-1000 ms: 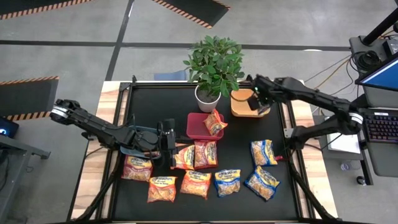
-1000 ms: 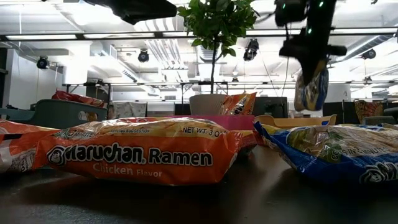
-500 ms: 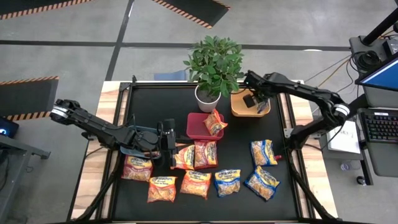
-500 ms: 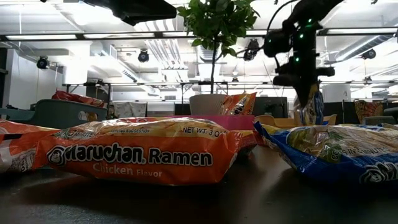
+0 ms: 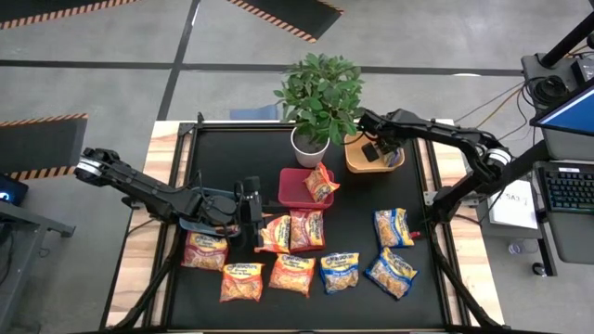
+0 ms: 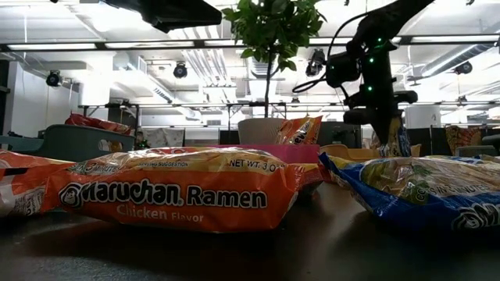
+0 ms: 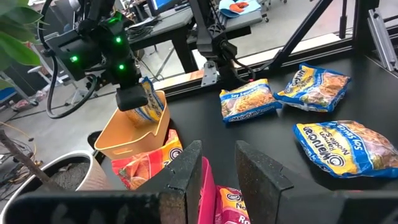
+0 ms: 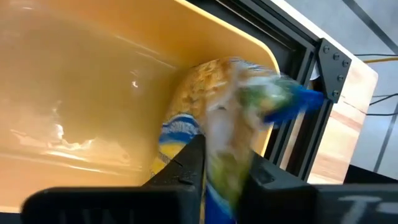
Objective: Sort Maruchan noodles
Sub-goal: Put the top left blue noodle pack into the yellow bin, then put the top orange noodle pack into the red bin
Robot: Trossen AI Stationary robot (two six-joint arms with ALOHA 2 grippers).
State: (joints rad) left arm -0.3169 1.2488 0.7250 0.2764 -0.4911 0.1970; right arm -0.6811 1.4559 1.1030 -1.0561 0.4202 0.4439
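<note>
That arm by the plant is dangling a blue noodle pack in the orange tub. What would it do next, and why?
Probably open its fingers and let go. The right gripper holds the blue packet already down inside the orange bin, with the packet's lower end near the bin's floor, so nothing remains but to release and lift away. The left gripper waits by the red bin.

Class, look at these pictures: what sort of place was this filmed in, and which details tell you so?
Probably a robotics lab or workshop: hazard-striped floor tape, exposed ceiling ducts and strip lights, and a laptop on a stand beside the black work table.
</note>
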